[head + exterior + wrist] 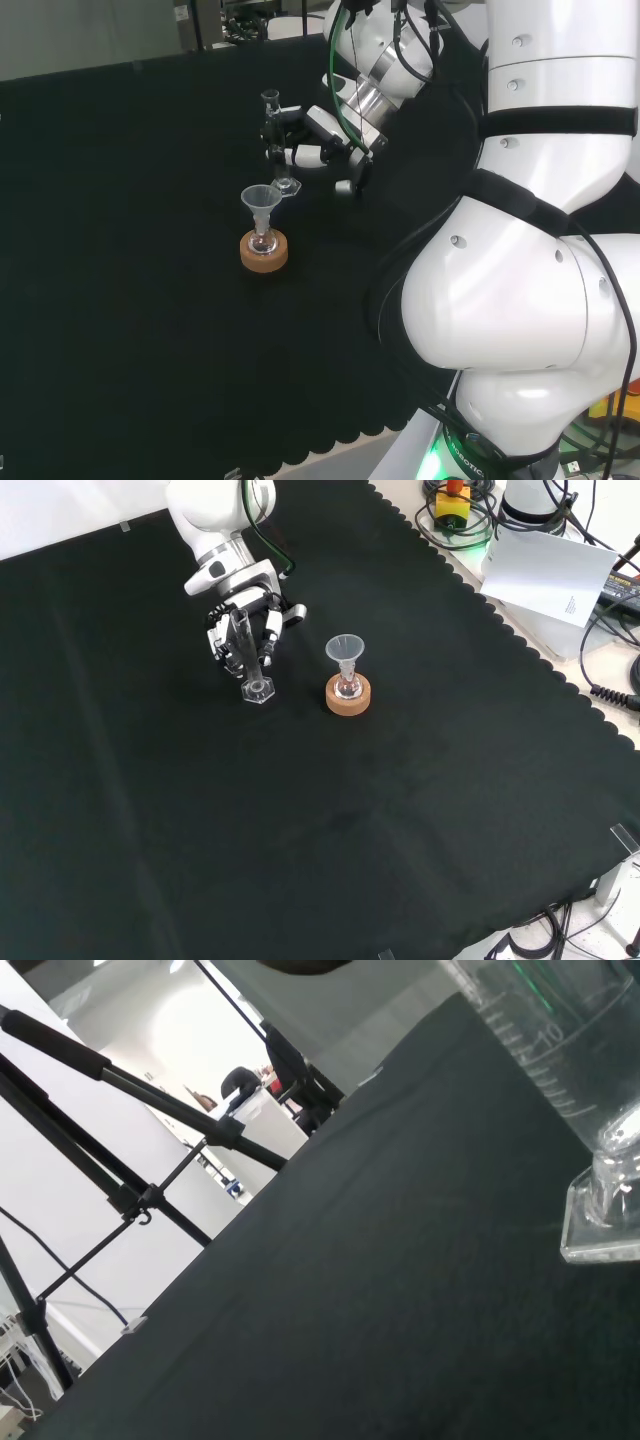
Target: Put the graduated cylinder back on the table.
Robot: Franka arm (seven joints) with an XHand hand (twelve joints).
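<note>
While the white arm is bent over the black cloth (420,810) from the right of the head view, the hand (318,140) is held low with its fingers (300,157) stretched sideways toward the view's left and curled around the graduated cylinder (275,140). In the front view the hand (240,630) is reached down from the top, and its fingers are seen closed on either side of the clear tube. The cylinder is held upright, its hexagonal foot (257,691) at the cloth; whether the foot is resting on the cloth or just above it cannot be told. Just beside it, to the right in the front view, a small flask with a clear funnel (345,649) in its neck is seated on a cork ring (348,696). Graduation marks are seen on the cylinder wall in the wrist view (545,1045), and the number 10 can be read.
</note>
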